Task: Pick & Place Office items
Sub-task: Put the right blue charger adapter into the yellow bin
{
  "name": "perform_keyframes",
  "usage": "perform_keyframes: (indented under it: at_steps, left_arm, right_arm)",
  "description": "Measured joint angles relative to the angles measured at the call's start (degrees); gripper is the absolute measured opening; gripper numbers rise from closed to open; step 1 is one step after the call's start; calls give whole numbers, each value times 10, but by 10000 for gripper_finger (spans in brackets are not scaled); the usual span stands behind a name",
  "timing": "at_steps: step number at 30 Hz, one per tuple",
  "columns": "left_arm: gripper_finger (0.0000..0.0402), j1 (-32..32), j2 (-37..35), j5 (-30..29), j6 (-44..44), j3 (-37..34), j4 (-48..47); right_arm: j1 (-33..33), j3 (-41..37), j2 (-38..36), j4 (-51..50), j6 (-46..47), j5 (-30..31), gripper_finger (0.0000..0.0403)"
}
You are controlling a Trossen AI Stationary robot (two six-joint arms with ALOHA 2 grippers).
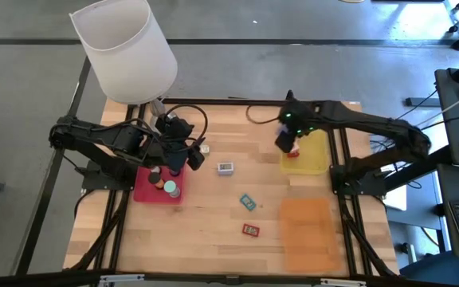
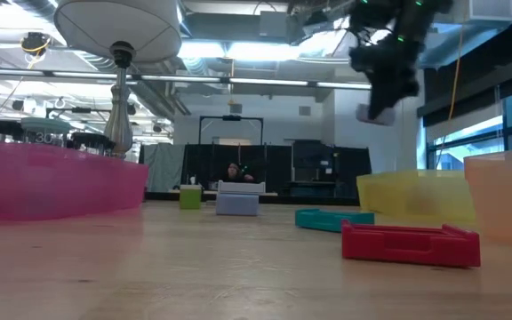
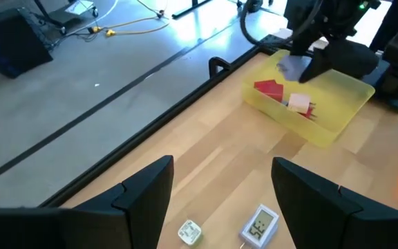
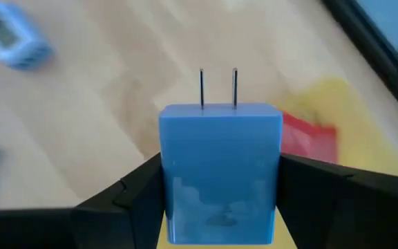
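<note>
My right gripper [image 1: 287,143] hangs above the yellow tray [image 1: 313,159], shut on a lavender-blue plug block [image 4: 220,159] whose two metal prongs [image 4: 218,88] point away from the wrist. A red piece and a pink piece [image 3: 297,102] lie in that tray. My left gripper [image 3: 220,200] is open with nothing between its fingers, raised over the far right corner of the red tray [image 1: 146,191], which holds black and teal round pieces [image 1: 168,187]. A white clock-like item [image 1: 226,167], a teal rectangle [image 1: 248,201] and a red rectangle [image 1: 250,229] lie flat on the table. My right gripper pinches the plug block by its two opposite side faces [image 4: 168,173] between its two fingers. The fingers come from above, slanting steeply down. The block is lifted clear above the yellow tray, prongs pointing down toward the table.
A white-shaded lamp [image 1: 126,48] stands at the far left corner. An orange tray [image 1: 305,231] lies at the near right. A small white piece [image 1: 204,147] rests beside my left gripper. Bare wood shows in the middle and near part of the table.
</note>
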Motion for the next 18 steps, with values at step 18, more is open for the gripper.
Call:
perform_keyframes:
  at_steps: [18]
  left_arm:
    - [242,16,0,-9,-14,0,0]
  right_arm:
    - [-151,-260,-71,88,97,6,223]
